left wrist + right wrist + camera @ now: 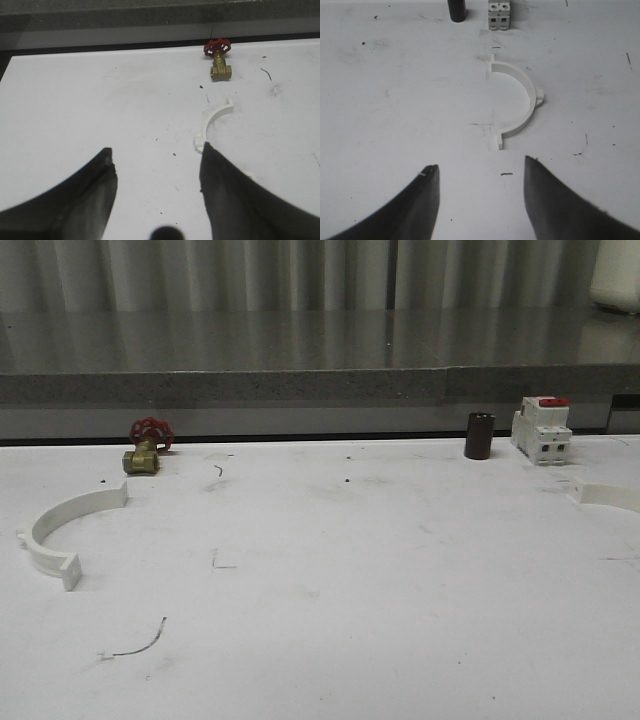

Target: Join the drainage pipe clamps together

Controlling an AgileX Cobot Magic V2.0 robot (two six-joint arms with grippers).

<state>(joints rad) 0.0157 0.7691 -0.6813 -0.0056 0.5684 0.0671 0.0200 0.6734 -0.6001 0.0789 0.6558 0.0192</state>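
Note:
One white half-ring drainage pipe clamp [62, 527] lies flat at the table's left, and the left wrist view shows this clamp [215, 120] partly hidden behind one finger. The other clamp [608, 493] lies at the right edge of the front view, cut off there. In the right wrist view that second clamp [518, 104] lies whole, its open side facing left in the picture. My left gripper [156, 152] is open over bare table beside the first clamp. My right gripper [481, 166] is open too, a short way short of the second clamp, holding nothing.
A brass valve with a red handwheel [146, 445] stands at the back left. A dark cylinder [479, 435] and a white red-topped breaker [541, 429] stand at the back right. A grey ledge [300, 385] runs behind the white table [340, 580].

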